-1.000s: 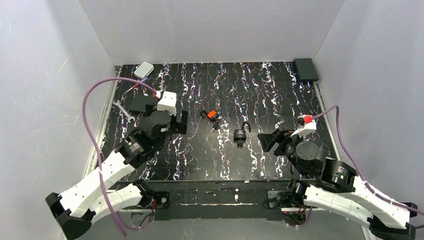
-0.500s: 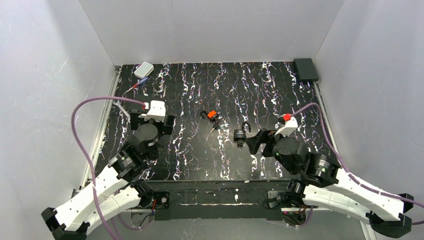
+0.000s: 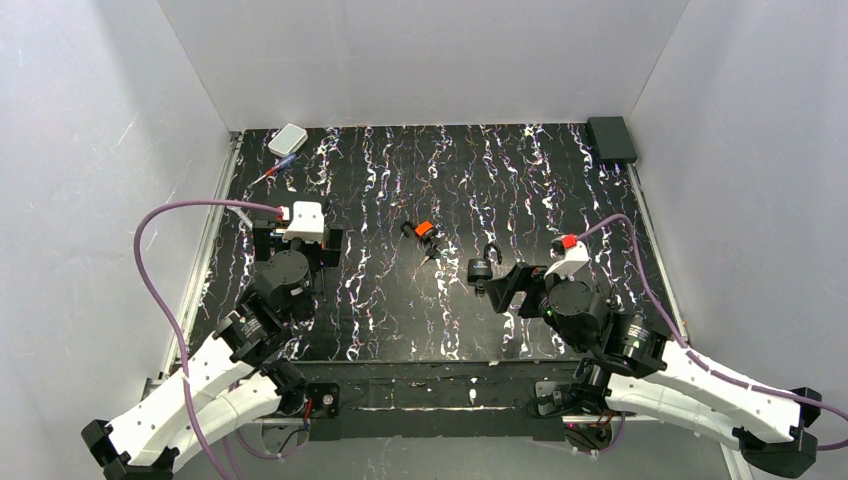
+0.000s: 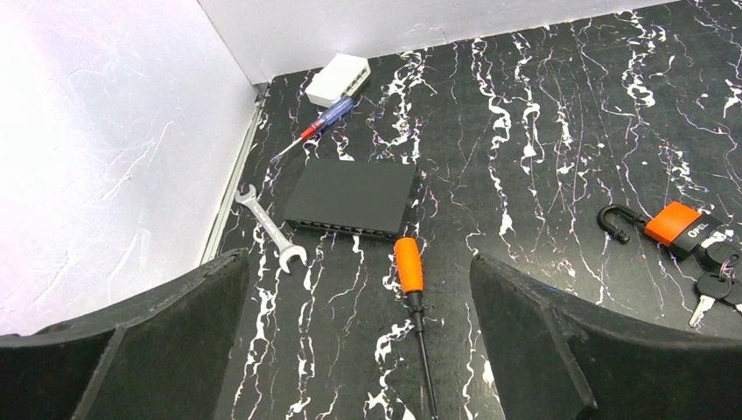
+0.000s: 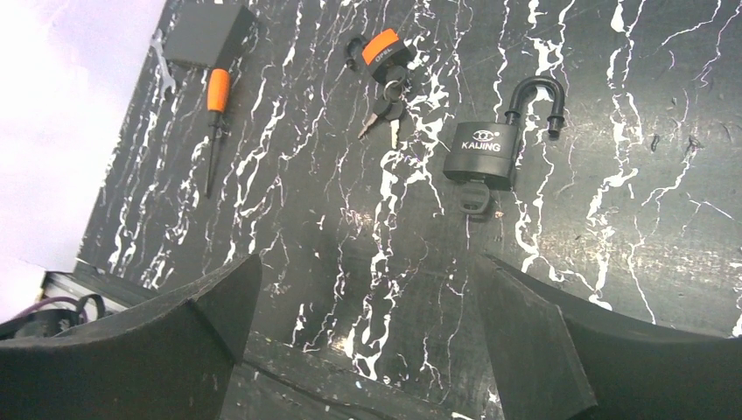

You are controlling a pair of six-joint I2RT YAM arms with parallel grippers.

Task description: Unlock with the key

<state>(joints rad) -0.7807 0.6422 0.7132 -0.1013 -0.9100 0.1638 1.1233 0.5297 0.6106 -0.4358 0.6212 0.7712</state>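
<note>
Dark padlock (image 5: 480, 153) lies flat approx mid-bench (image 3: 400, 330), shackle swung out w/ one leg free of the body. Tiny key w/ black plastic head (image 5: 473, 198) sits in the padlock's bottom end: blade hidden inside, only the head shows. Right end effector (image 3: 511, 289) is just right of the padlock on its near side, fingers spread wide, nothing btw them, clear of lock & key. Left end effector (image 4: 359, 261) is well left of the padlock, also spread wide & empty. Small orange-and-black lock (image 5: 382, 48) w/ spare keys (image 5: 385, 109) lies near the padlock, beyond & left. Orange-handled screwdriver (image 4: 409, 269), flat black box (image 4: 350, 197) & silver spanner (image 4: 270, 229) lie far left of it.
</note>
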